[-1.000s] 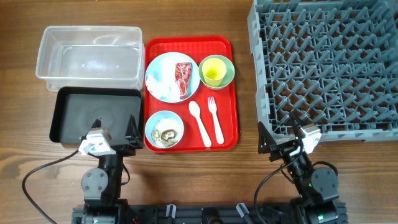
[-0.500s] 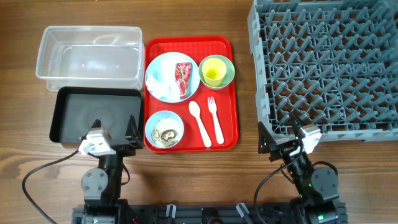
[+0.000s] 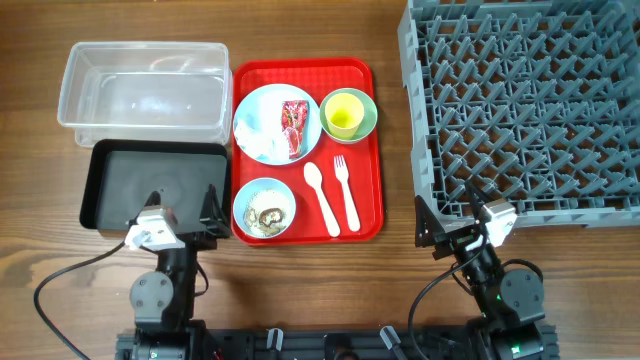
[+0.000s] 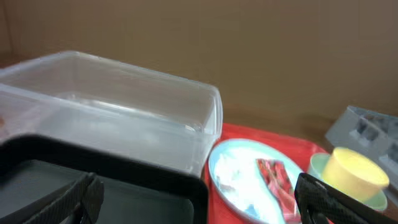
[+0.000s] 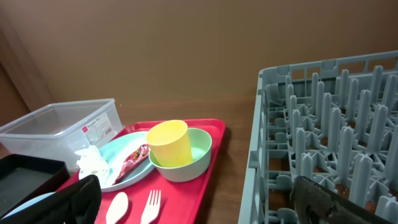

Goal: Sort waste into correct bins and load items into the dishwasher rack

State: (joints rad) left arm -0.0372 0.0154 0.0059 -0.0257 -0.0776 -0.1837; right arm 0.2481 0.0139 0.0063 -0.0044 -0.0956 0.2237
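Waste and dishes crowd a flat red tray [image 3: 366, 200] at the middle of a wooden desk [image 3: 320, 290]. A crinkled red-and-white wrapper [image 3: 295, 127] and crumpled white tissue [image 3: 262, 143] lie on a pale blue plate [image 3: 262, 102] at the tray's far left. Pale food scraps [image 3: 268, 214] sit in the small blue bowl [image 3: 241, 198], nearer the arms. A yellow-green cup [image 3: 346, 113] stands inside the light green bowl [image 3: 371, 118], with a white spoon [image 3: 322, 197] and fork [image 3: 346, 190] side by side on the near side of it. Left of the red tray, the clear tub [image 3: 145, 48] and the black tray [image 3: 120, 185] lie one behind the other, touching or nearly so. The grey dishwasher rack [image 3: 520, 100] fills the desk's right side. The left gripper [image 3: 185, 205] hovers over the black tray's near right corner, the right gripper [image 3: 445, 210] at the rack's near left corner. Each has its fingers spread wide with nothing between them.
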